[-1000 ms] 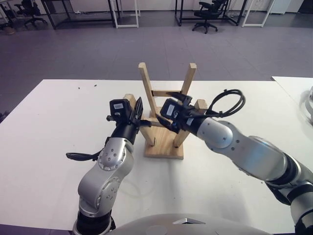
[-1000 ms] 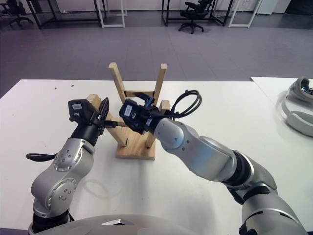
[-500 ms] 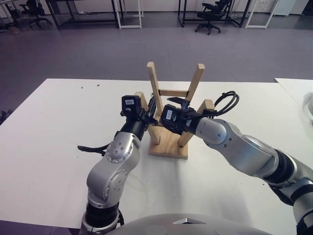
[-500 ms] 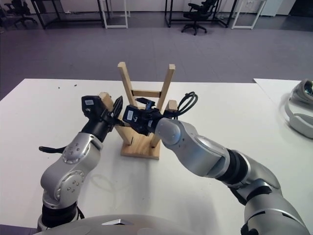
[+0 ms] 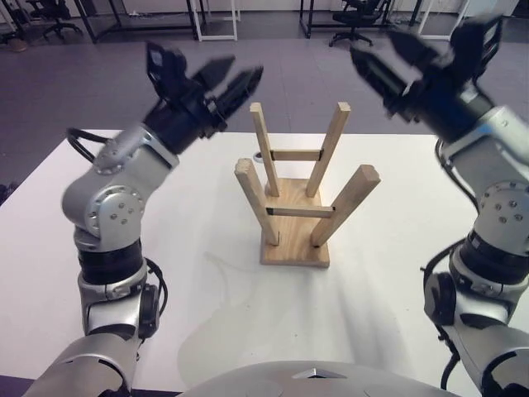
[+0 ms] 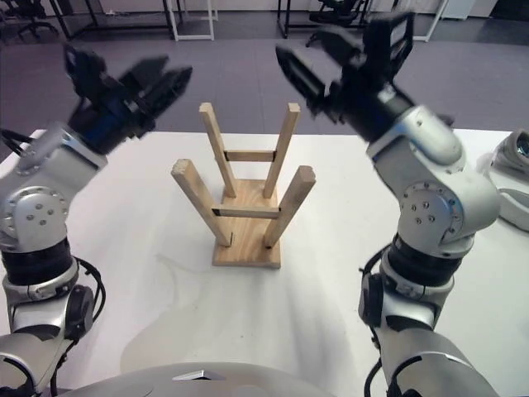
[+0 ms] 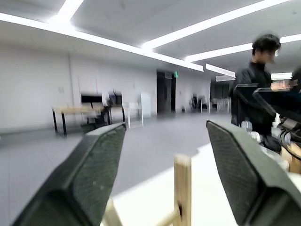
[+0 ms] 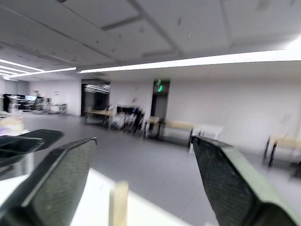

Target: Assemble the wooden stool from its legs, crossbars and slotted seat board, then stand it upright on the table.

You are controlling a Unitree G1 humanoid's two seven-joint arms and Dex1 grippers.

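Left gripper (image 5: pixel 234 77) and right gripper (image 5: pixel 376 51) hover spread wide and empty above the stool (image 5: pixel 295 203), 1 either side. It sits on the table (image 5: pixel 182 248), seat board (image 5: pixel 295 251) down, 4 legs (image 5: pixel 258 205) up, likely for assembly; flipping remains.

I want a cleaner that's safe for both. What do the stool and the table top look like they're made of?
Stool: pale, unpainted wood, probably raw or only lightly sealed. It is a matte, warm tan all over, with square-cut edges and no paint.
Table: a smooth white top, likely laminate or painted board. The colour is uniform and shows soft reflections. The core material is hidden.
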